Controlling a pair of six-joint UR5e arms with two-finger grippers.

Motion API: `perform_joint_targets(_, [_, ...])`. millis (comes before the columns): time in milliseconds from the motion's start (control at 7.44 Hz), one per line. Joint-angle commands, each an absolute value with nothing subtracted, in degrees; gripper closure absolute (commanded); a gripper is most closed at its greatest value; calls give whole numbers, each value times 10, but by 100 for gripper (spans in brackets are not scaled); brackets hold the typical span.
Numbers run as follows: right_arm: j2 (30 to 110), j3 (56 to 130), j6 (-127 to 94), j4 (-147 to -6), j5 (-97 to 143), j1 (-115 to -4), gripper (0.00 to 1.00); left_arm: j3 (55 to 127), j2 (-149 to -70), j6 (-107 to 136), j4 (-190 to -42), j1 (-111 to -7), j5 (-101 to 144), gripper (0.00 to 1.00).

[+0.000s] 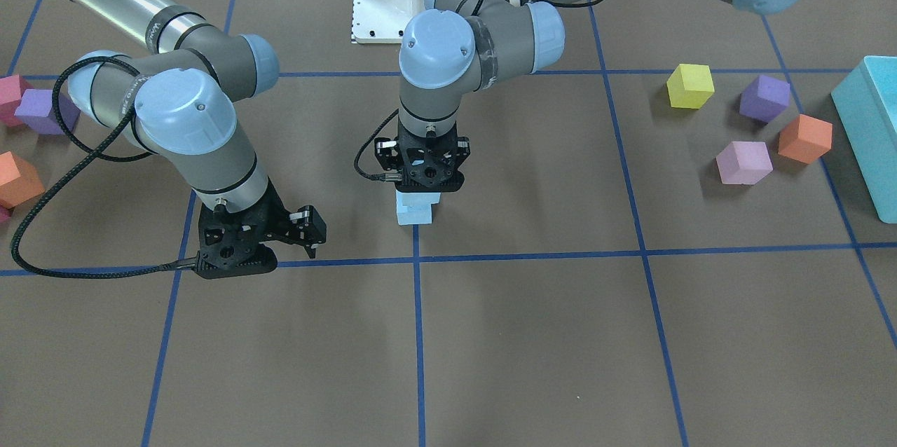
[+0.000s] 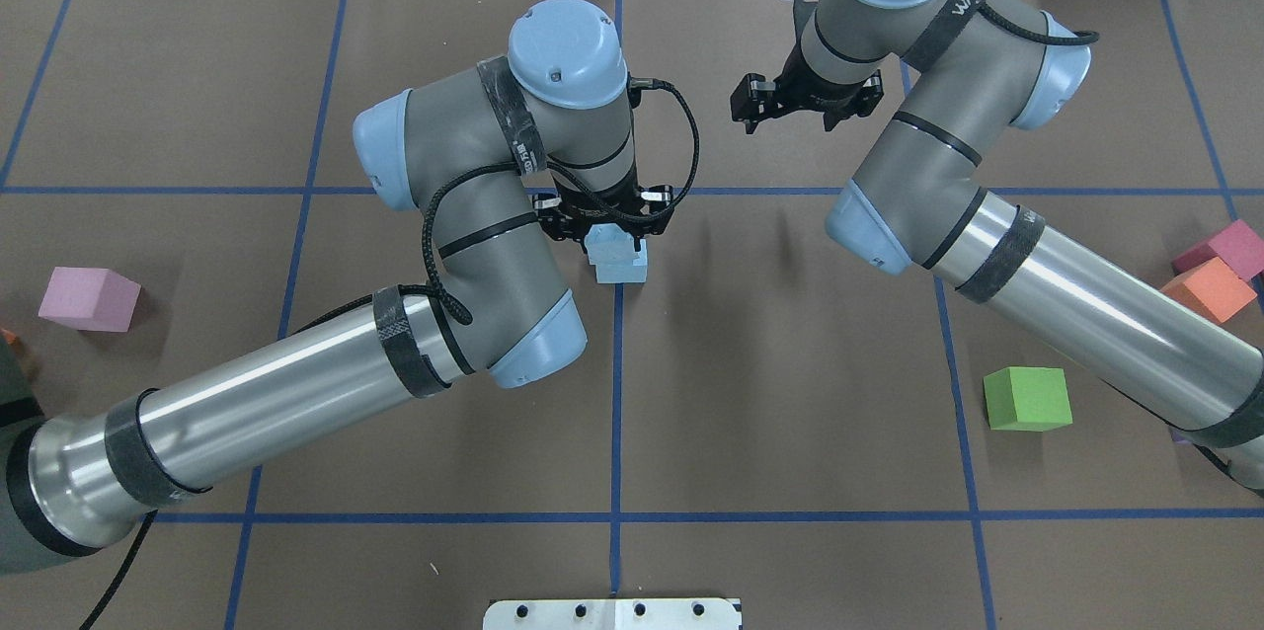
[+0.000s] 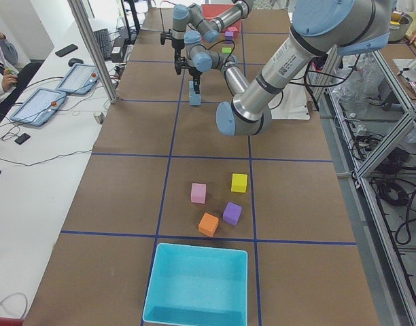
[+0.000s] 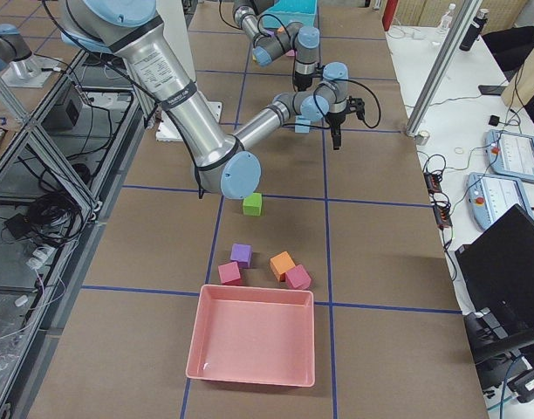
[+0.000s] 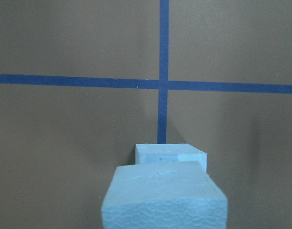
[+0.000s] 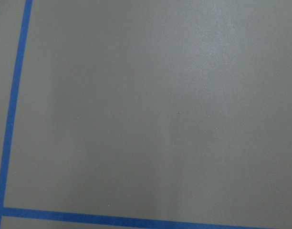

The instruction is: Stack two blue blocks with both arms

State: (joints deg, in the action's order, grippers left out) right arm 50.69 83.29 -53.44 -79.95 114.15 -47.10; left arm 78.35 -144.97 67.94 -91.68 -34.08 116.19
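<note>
Two pale blue blocks are at the table's middle near a tape crossing. The lower block [image 1: 415, 216] rests on the table. The upper block [image 1: 423, 198] is held just above it, shifted a little sideways. My left gripper [image 1: 420, 188] stands straight over them and is shut on the upper block [image 2: 604, 241]. In the left wrist view the upper block [image 5: 165, 200] is close and the lower one [image 5: 172, 153] shows just beyond it. My right gripper [image 2: 802, 112] is open and empty, off to the side of the blocks, above bare table.
Yellow [image 1: 690, 85], purple [image 1: 764, 98], orange [image 1: 804, 139] and lilac [image 1: 743, 162] cubes lie by the turquoise bin [image 1: 869, 132]. A green cube [image 2: 1027, 399], other cubes and a pink bin [image 4: 254, 345] are on my right side.
</note>
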Motion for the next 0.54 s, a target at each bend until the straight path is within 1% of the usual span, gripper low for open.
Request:
perform_joint_targets(0, [508,833,-534,-799,1142,-470,0,777,-1455,677,-919,-340,1162,47])
perform_joint_targets(403, [509,833,-534,-799,1141,-470,0,770,-1455,676,-926,-340,1156,47])
